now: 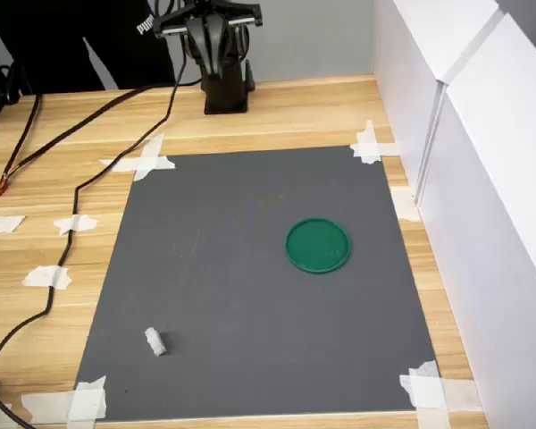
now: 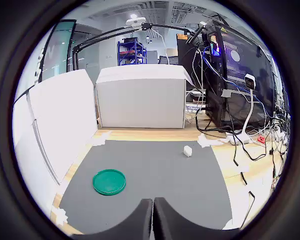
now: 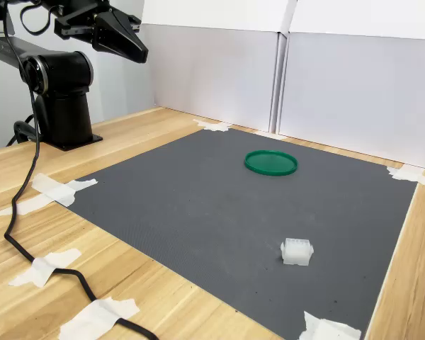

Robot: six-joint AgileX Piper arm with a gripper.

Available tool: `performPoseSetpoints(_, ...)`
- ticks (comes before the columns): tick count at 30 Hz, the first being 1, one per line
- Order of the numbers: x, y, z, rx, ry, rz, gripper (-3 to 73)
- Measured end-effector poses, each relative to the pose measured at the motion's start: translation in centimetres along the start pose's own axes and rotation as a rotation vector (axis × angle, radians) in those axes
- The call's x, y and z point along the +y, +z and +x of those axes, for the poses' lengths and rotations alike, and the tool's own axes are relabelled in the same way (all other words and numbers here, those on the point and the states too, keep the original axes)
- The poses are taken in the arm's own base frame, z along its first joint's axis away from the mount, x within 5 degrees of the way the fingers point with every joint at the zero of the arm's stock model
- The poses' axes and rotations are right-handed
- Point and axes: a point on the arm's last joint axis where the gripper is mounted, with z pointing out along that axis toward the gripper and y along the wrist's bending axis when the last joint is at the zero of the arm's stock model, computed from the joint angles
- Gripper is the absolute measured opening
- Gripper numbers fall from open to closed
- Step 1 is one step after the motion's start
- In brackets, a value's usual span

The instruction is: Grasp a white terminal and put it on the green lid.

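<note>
The white terminal lies on the grey mat near its front left corner in the first exterior view; the wrist view shows it far off. The green lid lies flat on the mat, empty, well apart from the terminal. My gripper hangs high above the table beside the arm's base, far from both objects. Its fingers are pressed together with nothing between them.
The grey mat is taped at its corners to a wooden table. White box walls stand along the first exterior view's right. A black cable trails over the table to the mat's left, among tape scraps.
</note>
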Motion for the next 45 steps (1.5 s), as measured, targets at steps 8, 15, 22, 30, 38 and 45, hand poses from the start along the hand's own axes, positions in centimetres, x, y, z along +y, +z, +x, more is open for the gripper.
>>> performPoseSetpoints(8,0.0,0.0,0.0,0.0,0.0,0.0,-1.6)
performPoseSetpoints(15,0.0,0.0,0.0,0.0,0.0,0.0,-1.6)
performPoseSetpoints(22,0.0,0.0,0.0,0.001,0.0,0.0,-1.6)
performPoseSetpoints(30,0.0,0.5,-0.7,0.056,-0.034,-0.005,-1.6)
performPoseSetpoints(38,-0.1,1.9,-4.4,0.214,-0.081,-0.038,-1.6)
performPoseSetpoints(45,-0.5,4.8,-6.0,0.441,-0.106,-0.061,-1.6)
